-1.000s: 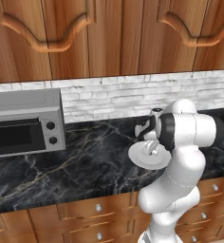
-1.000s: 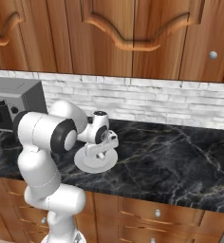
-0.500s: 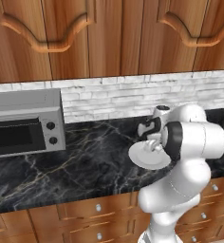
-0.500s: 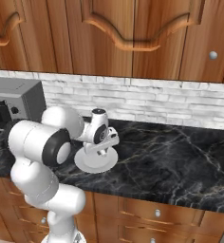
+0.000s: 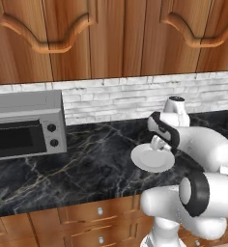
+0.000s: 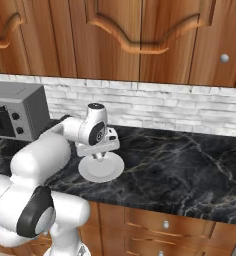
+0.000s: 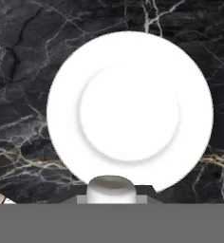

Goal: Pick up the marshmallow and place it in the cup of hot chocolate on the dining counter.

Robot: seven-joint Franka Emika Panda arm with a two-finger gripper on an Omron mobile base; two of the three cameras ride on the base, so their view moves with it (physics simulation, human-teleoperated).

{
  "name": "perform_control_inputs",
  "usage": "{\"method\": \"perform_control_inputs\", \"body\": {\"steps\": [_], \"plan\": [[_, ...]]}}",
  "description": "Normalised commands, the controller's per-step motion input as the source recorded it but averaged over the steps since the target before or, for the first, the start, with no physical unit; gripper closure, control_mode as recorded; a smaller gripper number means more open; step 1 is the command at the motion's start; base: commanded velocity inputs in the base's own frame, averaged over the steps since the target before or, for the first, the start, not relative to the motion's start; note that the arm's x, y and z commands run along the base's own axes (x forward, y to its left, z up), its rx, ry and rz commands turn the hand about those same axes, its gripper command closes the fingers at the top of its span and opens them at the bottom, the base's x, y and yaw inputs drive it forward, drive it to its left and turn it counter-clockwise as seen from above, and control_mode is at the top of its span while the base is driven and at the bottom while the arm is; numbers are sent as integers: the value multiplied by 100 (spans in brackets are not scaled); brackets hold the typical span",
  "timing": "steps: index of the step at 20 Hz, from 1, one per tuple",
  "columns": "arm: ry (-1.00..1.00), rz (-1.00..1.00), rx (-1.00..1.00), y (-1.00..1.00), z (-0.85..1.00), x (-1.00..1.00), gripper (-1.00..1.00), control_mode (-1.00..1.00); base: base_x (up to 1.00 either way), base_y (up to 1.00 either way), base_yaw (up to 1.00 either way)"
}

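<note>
In the hand view a small white marshmallow sits between my two dark fingertips, and my gripper is shut on it. Right below it lies a round flat white plate on black marble. From the base cameras my gripper hangs close over that plate, pointing down. The marshmallow is too small to make out there. The cup of hot chocolate and the dining counter are out of view.
The plate rests on a narrow black marble worktop with wooden drawers below. A grey toaster oven stands at the left against the white brick backsplash. Wooden wall cabinets hang above.
The arm's elbow and upper links have swung lower and nearer the cameras. The hand has stayed over the plate, still shut.
</note>
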Motion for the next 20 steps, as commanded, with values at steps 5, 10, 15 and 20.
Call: {"method": "perform_control_inputs", "body": {"steps": [5, 10, 15, 20], "plan": [[-5, -9, 6, 39, 87, -81, 100, -100, 0, 0, 0], [-7, -9, 2, 34, 98, -54, 100, -100, 0, 0, 0], [-11, -6, 0, 25, 78, -46, 100, -100, 0, 0, 0], [-15, -8, -2, 1, 88, -50, 100, -100, 0, 0, 0]]}}
